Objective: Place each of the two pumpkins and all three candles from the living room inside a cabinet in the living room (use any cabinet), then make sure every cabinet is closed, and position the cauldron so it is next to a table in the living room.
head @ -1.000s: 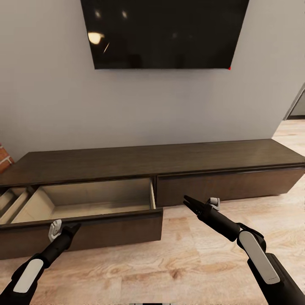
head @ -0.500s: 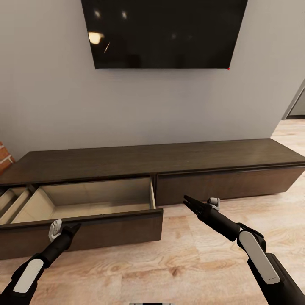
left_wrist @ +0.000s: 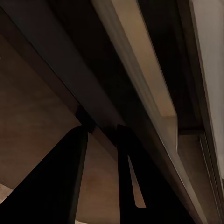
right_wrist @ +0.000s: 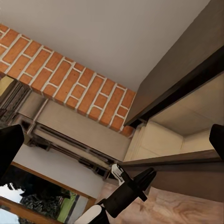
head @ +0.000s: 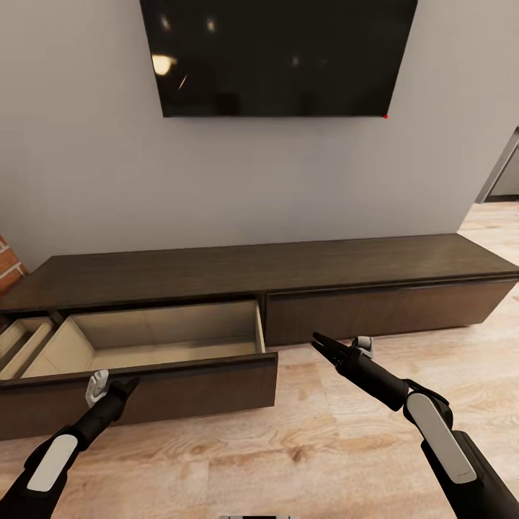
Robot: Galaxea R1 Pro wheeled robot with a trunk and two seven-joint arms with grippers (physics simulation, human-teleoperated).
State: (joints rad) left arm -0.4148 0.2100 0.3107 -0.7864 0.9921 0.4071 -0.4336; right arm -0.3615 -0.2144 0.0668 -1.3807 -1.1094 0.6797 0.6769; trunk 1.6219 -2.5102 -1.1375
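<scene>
Comparing this moment with the two earlier head views, little had changed among the things themselves; the whole picture had slid slightly, the black wall-mounted television [head: 278, 56] and the long low dark brown wooden cabinet [head: 288, 270] shifting together, which I judged to be the camera moving rather than the furniture; the left arm had drifted a touch higher and to the right in that view. The cabinet's left drawer [head: 155, 339] stood pulled out, its pale light-wood inside bare as far as could be seen, while the right front [head: 389, 313] sat flush and closed. The left gripper [head: 121, 389] hung just at the drawer's dark front face, its fingers [left_wrist: 123, 186] pressed nearly together with only a thin slit between, pinching nothing; the right gripper [head: 321, 344] hovered over the pale wood-plank floor [head: 303, 440] near the closed front, its tips spread wide apart and empty. No pumpkin or candle appeared, so loading seemed not yet begun; fetching them looked the likely next step.
</scene>
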